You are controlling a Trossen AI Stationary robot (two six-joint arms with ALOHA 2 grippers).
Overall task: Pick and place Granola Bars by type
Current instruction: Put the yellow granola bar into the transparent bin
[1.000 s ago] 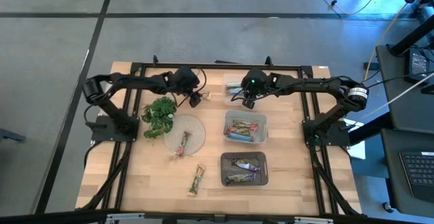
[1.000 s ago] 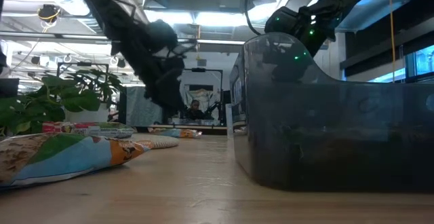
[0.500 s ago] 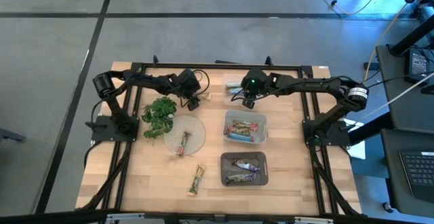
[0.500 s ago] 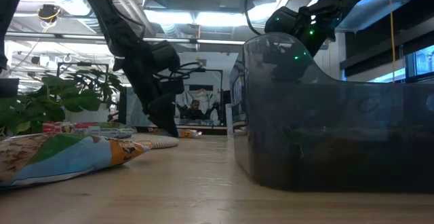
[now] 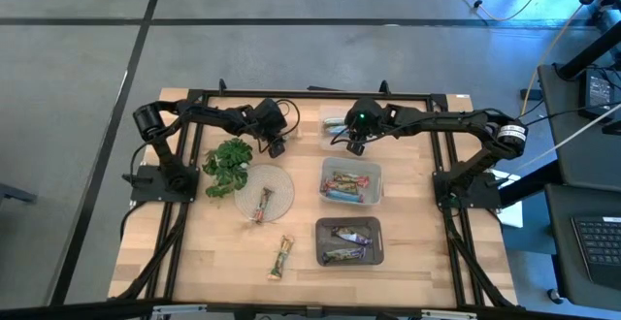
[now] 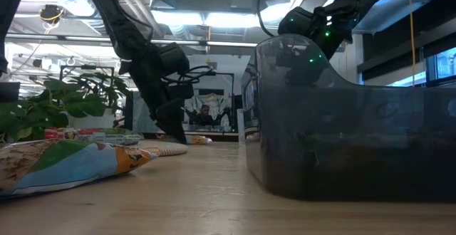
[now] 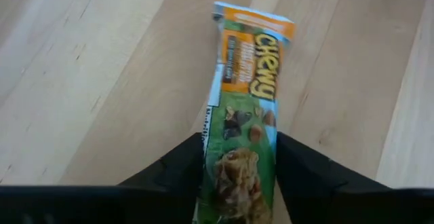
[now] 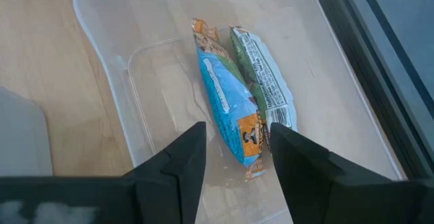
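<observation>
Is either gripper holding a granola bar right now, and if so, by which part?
Not yet: the left gripper is closing on the green granola bar's long sides near one end. The right gripper holds nothing.

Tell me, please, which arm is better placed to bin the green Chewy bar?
Left. The left gripper already straddles the green Chewy bar, whereas the right gripper hovers over the clear bin.

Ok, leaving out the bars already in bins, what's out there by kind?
Clear bins: 2
Dark grey bin: 1
Loose granola bars: 3 (green Chewy bar between the left gripper's fingers, one on the round disc, one on bare wood)
Plant sprig: 1
Round disc: 1
Total: 8
</observation>
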